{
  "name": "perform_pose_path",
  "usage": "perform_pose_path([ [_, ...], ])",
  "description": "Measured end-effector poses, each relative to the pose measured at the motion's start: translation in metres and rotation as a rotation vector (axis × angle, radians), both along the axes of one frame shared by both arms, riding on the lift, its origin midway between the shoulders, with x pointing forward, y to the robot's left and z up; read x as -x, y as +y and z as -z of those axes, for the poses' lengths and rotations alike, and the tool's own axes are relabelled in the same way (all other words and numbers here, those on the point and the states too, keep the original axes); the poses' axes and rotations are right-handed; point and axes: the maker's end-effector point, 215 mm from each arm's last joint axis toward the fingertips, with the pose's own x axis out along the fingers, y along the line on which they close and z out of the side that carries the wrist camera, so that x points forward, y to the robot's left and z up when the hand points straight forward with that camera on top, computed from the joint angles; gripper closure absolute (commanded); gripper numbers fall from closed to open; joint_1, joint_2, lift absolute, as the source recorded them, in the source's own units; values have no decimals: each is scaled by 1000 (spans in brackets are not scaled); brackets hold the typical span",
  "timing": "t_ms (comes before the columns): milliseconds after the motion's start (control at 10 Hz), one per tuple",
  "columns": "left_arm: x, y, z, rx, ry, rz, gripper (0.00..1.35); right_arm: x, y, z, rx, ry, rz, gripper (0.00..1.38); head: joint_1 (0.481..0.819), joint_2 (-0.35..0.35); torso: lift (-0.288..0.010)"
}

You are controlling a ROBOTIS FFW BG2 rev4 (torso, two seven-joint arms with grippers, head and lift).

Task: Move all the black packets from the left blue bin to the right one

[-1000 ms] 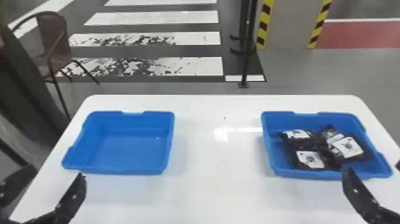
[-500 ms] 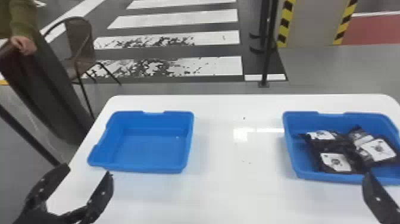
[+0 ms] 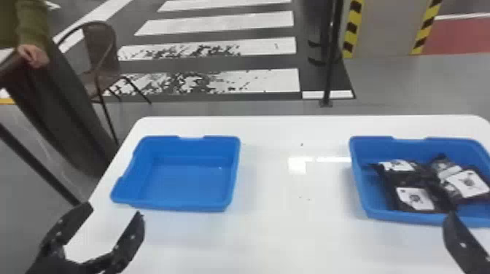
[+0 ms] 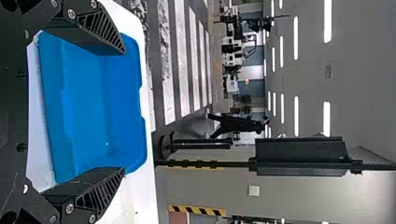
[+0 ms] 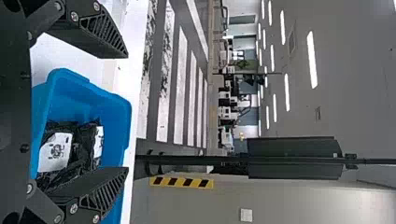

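Observation:
My left gripper (image 3: 116, 215) stands open just in front of the left blue bin (image 3: 125, 164), whose inside is bare. The left wrist view has the gripper (image 4: 124, 111) with its fingers wide apart and the left bin (image 4: 100, 100) beyond them. In the right blue bin (image 3: 359, 178) several black packets (image 3: 415, 198) with white labels lie heaped together. At the near edge of that bin is my right gripper (image 3: 460, 242); in the right wrist view the gripper (image 5: 127, 112) is open, with black packets (image 5: 56, 151) behind its lower finger.
Both bins stand on a white table (image 3: 288, 233), with a wide gap between them. Beyond its far left edge are a brown chair (image 3: 105, 54) and a person's hand on a dark object. A black post (image 3: 330, 62) rises behind the table.
In the head view the table, both bins and both grippers have shifted to the right together. More of my left gripper shows, and a person's hand has come into sight at the left.

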Motion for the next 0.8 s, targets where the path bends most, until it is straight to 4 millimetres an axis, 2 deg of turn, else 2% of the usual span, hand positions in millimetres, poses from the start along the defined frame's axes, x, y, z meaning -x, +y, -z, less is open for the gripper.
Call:
perform_pose_path([
  [800, 1, 0, 3, 11, 7, -2, 165, 0, 4, 3, -25, 7, -7, 174, 695, 169, -140],
])
